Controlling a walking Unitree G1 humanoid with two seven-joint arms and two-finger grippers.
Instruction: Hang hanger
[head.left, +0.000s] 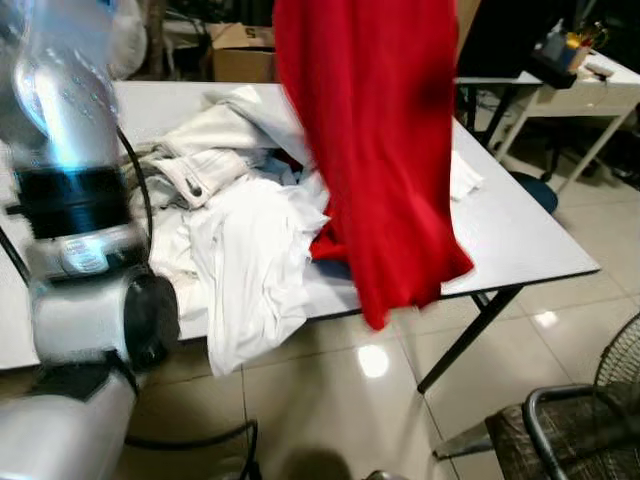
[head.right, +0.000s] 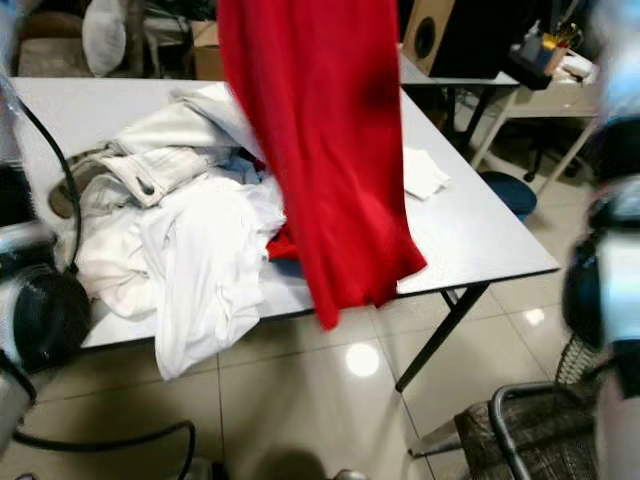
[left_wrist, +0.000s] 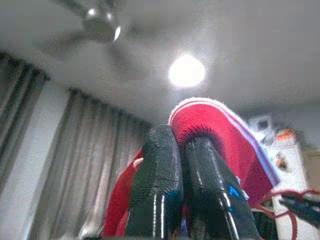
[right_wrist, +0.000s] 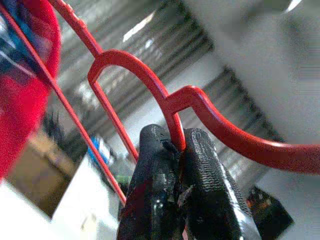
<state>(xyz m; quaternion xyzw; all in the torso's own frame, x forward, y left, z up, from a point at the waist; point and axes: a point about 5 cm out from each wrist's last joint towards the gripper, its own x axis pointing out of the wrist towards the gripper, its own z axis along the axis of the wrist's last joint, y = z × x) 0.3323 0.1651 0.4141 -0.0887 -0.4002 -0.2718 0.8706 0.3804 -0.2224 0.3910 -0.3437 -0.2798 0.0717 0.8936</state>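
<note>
Two pincers are raised and both are clamped: the right pincer is closed on the neck of a thin red wire hanger, while the left pincer pinches the collar of a long red knit garment. That garment drapes down the upper centre of the head views, over a white counter heaped with pale rumpled clothes. I judge the hanger light, stiff and slippery, best held at its neck; the cloth is soft and limp.
</note>
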